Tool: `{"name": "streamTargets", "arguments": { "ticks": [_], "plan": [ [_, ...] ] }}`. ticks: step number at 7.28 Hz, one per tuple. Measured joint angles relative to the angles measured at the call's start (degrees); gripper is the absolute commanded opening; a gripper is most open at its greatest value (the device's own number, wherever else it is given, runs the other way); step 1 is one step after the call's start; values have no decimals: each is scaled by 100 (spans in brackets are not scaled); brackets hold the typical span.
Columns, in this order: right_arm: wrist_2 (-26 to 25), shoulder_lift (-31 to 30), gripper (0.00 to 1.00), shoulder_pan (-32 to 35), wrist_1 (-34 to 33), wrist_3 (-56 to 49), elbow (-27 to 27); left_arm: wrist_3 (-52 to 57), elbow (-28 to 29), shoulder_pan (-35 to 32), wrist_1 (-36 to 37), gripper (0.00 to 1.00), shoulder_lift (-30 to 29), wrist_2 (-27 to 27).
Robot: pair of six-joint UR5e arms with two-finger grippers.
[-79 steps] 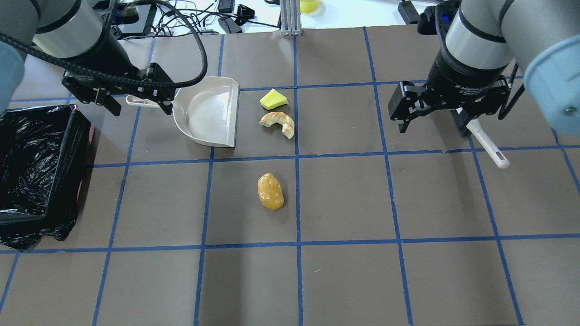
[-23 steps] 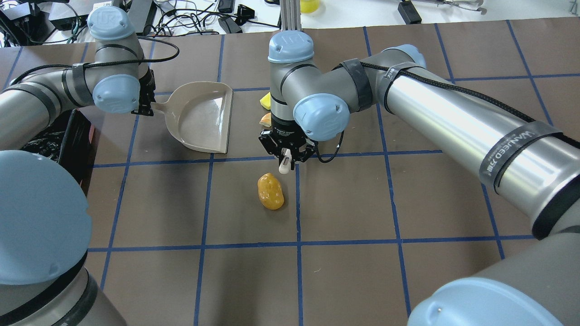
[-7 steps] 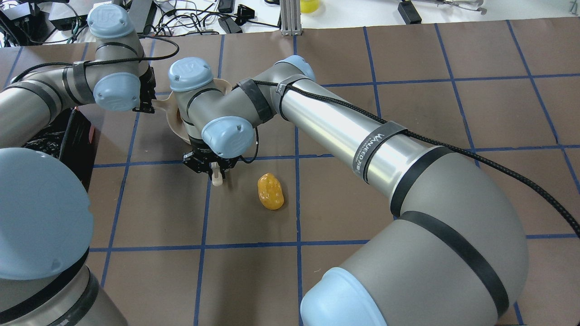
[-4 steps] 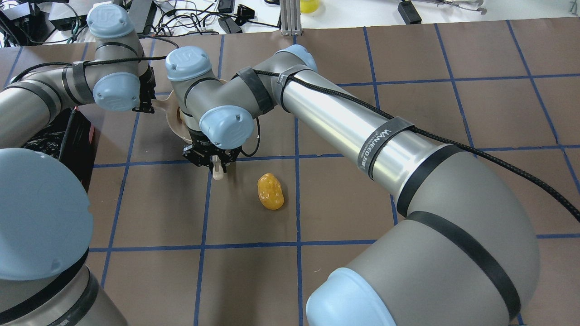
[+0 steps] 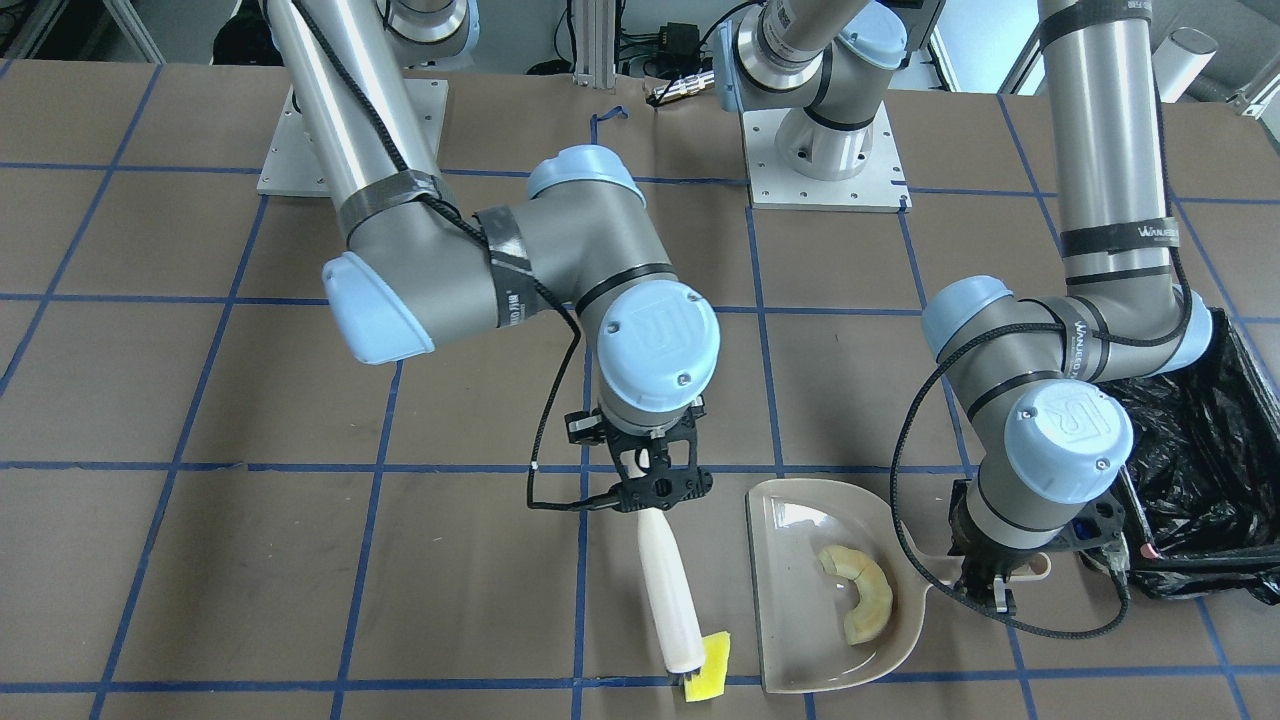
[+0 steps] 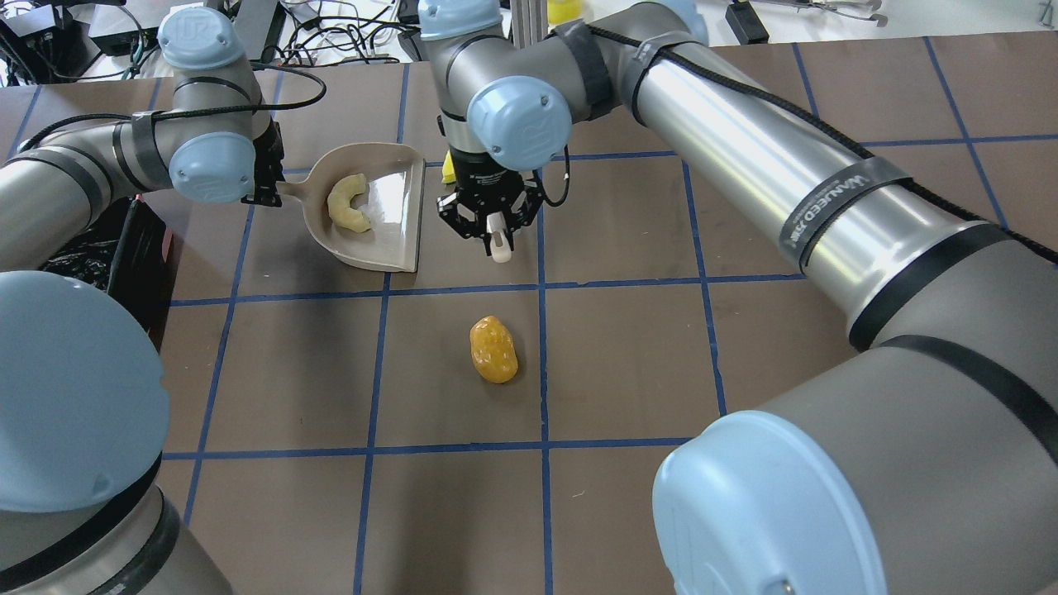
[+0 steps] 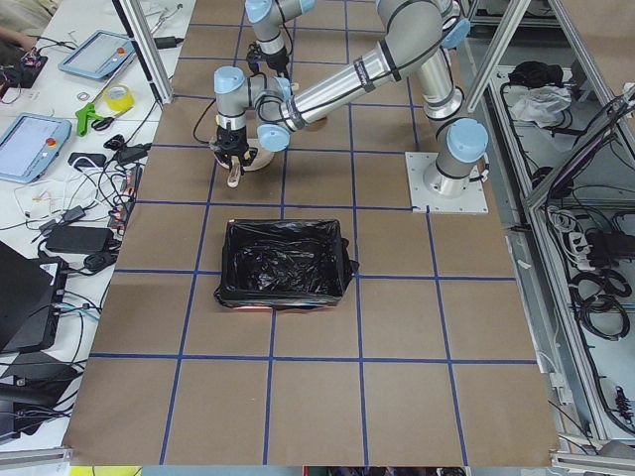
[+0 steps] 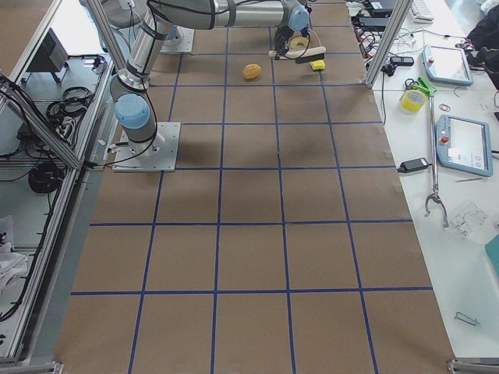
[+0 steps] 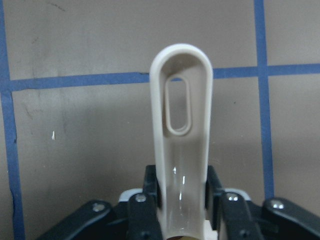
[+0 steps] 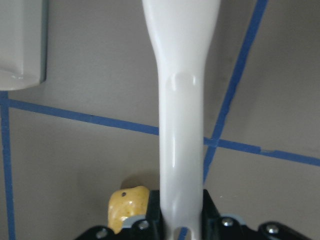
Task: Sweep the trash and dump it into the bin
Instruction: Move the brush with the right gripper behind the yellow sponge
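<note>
My left gripper [image 6: 263, 186] is shut on the handle [image 9: 182, 130] of the beige dustpan [image 6: 388, 223], which rests on the table. The tan croissant piece [image 6: 347, 204] lies inside the pan [image 5: 790, 560]. My right gripper [image 6: 494, 231] is shut on a white brush [image 5: 668, 590], just right of the pan's open edge. The brush head is held above the yellow sponge wedge [image 5: 708, 668], which lies on the table beside the pan. The golden-brown potato lump [image 6: 493, 349] lies alone on the table, nearer the robot. The bin [image 5: 1210, 470] with its black bag stands beside the left arm.
The table is brown paper with blue tape grid lines. Cables and small gear [image 6: 347, 33] lie beyond the far edge. The right arm's long links [image 6: 785, 207] stretch across the table's right half. Tablets and tools [image 8: 460, 117] lie on the side bench.
The right arm has swung the brush back off the dustpan, rightward to its open edge. The croissant, earlier on the table, now lies in the pan. Left arm, potato unmoved.
</note>
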Motion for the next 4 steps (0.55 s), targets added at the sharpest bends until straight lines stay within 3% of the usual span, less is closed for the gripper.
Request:
{"name": "streamTargets", "arguments": {
  "ticks": [4],
  "plan": [
    [136,600,4,-328,-480,-605,-169,4,0,0,5,0,-7,5]
  ]
}}
